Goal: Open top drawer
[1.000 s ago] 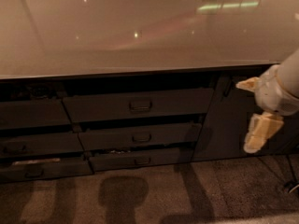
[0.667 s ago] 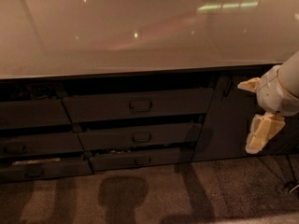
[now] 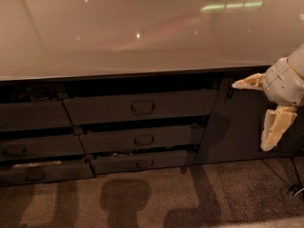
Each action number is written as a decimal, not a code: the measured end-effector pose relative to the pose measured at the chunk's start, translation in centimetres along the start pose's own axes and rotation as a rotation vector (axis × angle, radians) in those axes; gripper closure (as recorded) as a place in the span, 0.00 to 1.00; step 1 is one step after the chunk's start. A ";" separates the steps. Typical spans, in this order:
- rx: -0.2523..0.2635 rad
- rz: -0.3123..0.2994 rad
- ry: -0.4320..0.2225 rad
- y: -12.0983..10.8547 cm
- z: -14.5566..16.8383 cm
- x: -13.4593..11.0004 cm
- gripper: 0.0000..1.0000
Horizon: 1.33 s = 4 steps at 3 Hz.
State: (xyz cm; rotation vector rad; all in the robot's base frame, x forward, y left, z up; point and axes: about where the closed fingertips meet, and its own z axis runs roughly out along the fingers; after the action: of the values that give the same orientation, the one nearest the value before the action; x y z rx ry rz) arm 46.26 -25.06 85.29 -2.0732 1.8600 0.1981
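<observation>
Glossy pale tabletop (image 3: 142, 37) across the whole upper half, dotted with reflected lights, a greenish streak near the top right. Below its front edge, dark grey cabinetry across the full width, standing on a speckled brown floor (image 3: 228, 198) crossed by soft shadows.

At far left, a stack of three shorter fronts: upper left drawer (image 3: 33, 115), middle left drawer (image 3: 42, 146), lowest left drawer (image 3: 47, 171) with a pale streak along its top edge. Dark recess above the stack, contents too dim to make out.

At centre, the top drawer (image 3: 95, 110): widest and tallest front of the middle stack, directly under the tabletop edge, a dark gap above it, a small loop handle (image 3: 142, 107) at its centre. Nothing touching it. How far out from the cabinet, cannot tell. Under it, a narrower second drawer (image 3: 109, 141) and a still narrower third drawer (image 3: 114, 164), each with a similar handle and a dark slot above.

Right of that stack, a plain dark cabinet door (image 3: 223, 137) with a short upright handle (image 3: 229, 91) near its upper left corner.

At far right, the end effector (image 3: 250, 117), cream-coloured below a pale rounded wrist, hanging in front of the cabinet door, well apart from the top drawer and roughly level with it. Fingers (image 3: 247, 83) spread wide apart, gripping nothing: one pointing left, tip just beside the upright handle, contact or not impossible to tell; the other finger (image 3: 274, 127) pointing down.
</observation>
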 end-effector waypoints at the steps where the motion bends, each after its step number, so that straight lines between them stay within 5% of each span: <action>1: -0.012 -0.073 -0.009 0.1 -0.6 -0.2 0.00; 4: 0.063 -0.123 0.078 -0.7 -1.2 -1.2 0.00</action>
State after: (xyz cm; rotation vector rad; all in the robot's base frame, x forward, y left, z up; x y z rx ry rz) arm 46.61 -24.35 86.91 -2.1718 1.7510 0.0283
